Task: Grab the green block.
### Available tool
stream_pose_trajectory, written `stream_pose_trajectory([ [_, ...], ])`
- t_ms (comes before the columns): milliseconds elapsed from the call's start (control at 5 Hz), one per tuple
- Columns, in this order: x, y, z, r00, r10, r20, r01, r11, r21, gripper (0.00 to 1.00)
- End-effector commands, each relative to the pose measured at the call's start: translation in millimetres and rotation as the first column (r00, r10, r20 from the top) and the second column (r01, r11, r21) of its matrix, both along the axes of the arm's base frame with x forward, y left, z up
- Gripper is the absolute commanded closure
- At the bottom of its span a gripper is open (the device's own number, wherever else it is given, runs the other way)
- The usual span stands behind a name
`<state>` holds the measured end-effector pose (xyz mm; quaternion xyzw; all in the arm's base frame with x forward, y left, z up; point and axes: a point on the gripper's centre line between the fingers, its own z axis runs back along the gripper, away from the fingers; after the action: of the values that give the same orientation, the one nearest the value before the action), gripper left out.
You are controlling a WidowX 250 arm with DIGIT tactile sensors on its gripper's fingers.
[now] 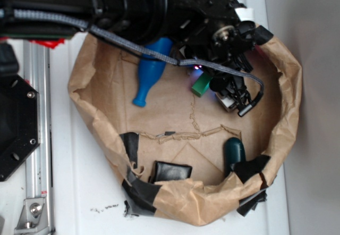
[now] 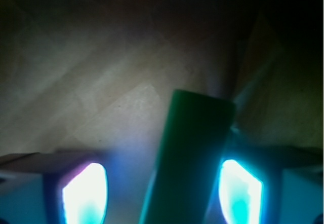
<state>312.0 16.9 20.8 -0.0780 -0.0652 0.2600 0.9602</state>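
Note:
The green block (image 1: 200, 88) lies on the brown paper floor, right of centre, partly under the black arm. In the wrist view the green block (image 2: 190, 158) runs upward between the two glowing pads, close to the right pad (image 2: 240, 193) and with a gap to the left pad (image 2: 83, 193). My gripper (image 2: 162, 193) is open and straddles the block without clamping it. Seen from the exterior camera, my gripper (image 1: 211, 86) is down low at the block, and the wrist hides its fingertips.
A blue bottle-shaped pin (image 1: 150, 73) lies left of the block. A dark teal rounded object (image 1: 234, 152) and a black flat piece (image 1: 171, 171) sit near the front wall. The crumpled paper wall (image 1: 289, 112) rings everything. A metal rail (image 1: 37, 139) stands outside on the left.

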Motion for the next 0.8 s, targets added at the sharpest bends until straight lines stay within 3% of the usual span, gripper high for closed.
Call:
stream_pose_trajectory([
  [0, -0.7, -8.7, 12.7, 0.994, -0.106, 0.016, 0.105, 0.993, 0.055, 1.0],
  [200, -7.8, -13.8, 51.9, 0.956, -0.286, 0.066, 0.277, 0.954, 0.113, 1.0],
  [400, -28.5, -20.1, 100.8, 0.852, -0.516, 0.082, 0.496, 0.848, 0.185, 1.0],
  [600, -48.3, -25.6, 150.7, 0.743, -0.669, -0.003, 0.653, 0.724, 0.223, 1.0],
])
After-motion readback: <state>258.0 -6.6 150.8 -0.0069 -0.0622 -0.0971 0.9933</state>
